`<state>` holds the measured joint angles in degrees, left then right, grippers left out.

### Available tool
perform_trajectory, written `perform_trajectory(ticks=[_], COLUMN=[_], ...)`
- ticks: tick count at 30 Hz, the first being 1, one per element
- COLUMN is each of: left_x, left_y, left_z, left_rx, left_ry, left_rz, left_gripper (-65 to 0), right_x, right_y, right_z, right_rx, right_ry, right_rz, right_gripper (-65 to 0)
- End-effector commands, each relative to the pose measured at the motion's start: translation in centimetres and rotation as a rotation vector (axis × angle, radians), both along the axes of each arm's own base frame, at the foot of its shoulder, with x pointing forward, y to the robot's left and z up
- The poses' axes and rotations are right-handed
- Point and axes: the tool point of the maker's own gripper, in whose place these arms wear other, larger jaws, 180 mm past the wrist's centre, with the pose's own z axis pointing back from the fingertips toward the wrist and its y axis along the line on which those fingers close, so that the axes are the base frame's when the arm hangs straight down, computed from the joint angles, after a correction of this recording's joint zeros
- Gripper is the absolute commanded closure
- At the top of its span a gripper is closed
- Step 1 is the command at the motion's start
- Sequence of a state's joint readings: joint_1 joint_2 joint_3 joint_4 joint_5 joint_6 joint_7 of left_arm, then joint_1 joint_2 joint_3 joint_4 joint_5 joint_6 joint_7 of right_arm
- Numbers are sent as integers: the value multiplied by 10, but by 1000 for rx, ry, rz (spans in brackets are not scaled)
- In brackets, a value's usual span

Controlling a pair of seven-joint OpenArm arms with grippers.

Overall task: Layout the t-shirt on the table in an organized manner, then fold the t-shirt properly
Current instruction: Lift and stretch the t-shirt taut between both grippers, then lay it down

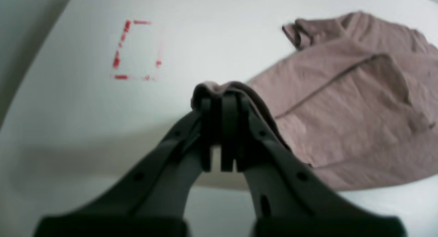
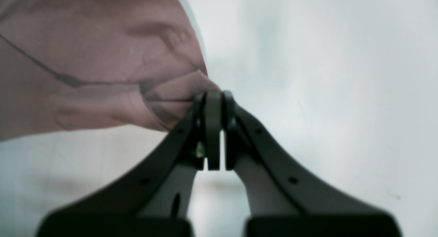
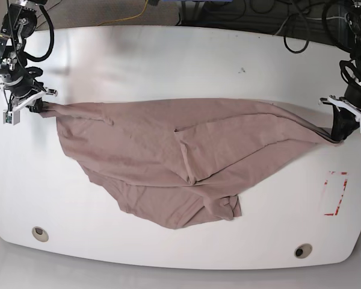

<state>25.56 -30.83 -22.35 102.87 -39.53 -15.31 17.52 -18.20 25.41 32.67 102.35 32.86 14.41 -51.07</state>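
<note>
Left wrist view: fabric of the t-shirt (image 1: 342,103) is being pinched at one gathered corner by the left gripper (image 1: 220,95), whose jaws are being held together with cloth bunched over the tips. The rest of the garment is being spread on the table (image 1: 205,41), on the side of the gripper away from the red tape rectangle (image 1: 137,50), which is lying well apart from the cloth.

Right wrist view: another corner of the t-shirt (image 2: 95,65) is being clamped by the right gripper (image 2: 214,96), jaws pressed nearly together on a folded hem edge. Bare table (image 2: 325,93) is being shown on the far side of the gripper from the cloth.

Base view: the t-shirt (image 3: 186,159) is being stretched across the middle of the table (image 3: 168,60) between the right gripper (image 3: 39,107) and the left gripper (image 3: 339,135). Its upper edge is being pulled taut between them, while its lower part is being left sagging in wrinkled folds toward the front edge, between the two grommet holes (image 3: 40,233). The red tape rectangle (image 3: 336,192) is lying just in front of the left gripper, apart from the cloth.
</note>
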Motion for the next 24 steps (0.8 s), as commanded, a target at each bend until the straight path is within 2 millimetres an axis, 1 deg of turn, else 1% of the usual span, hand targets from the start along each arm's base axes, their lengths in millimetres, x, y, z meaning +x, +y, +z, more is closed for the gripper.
perform_trajectory(ticks=[1, 7, 12, 13, 15, 16, 18, 21, 24], left_x=[-3, -17, -23, -24, -26, -27, -30, -32, -26], left_y=[3, 3, 4, 5, 12, 19, 27, 38, 36], left_z=[7, -7, -13, -16, -17, -17, -20, -20, -15], left_rx=[15, 18, 22, 26, 47, 70, 94, 136, 158], left_ry=[-17, 34, 63, 82, 116, 144, 182, 215, 204], left_rz=[-8, -9, -9, -9, 0, 9, 24, 45, 16], left_gripper=[0, 0, 0, 0, 0, 0, 0, 0, 0], right_x=[3, -8, -12, -15, -19, -20, -21, -21, -24], right_y=[-5, -5, -5, -5, -5, -5, -5, -6, -6], right_z=[11, 3, 0, -2, -4, -5, -5, -5, -7], right_rx=[-30, -29, -29, -30, -30, -30, -30, -30, -30], right_ry=[-30, 3, 16, 25, 35, 39, 41, 42, 50], right_rz=[9, 10, 11, 9, 9, 9, 9, 7, 4], right_gripper=[0, 0, 0, 0, 0, -10, -33, -100, -168])
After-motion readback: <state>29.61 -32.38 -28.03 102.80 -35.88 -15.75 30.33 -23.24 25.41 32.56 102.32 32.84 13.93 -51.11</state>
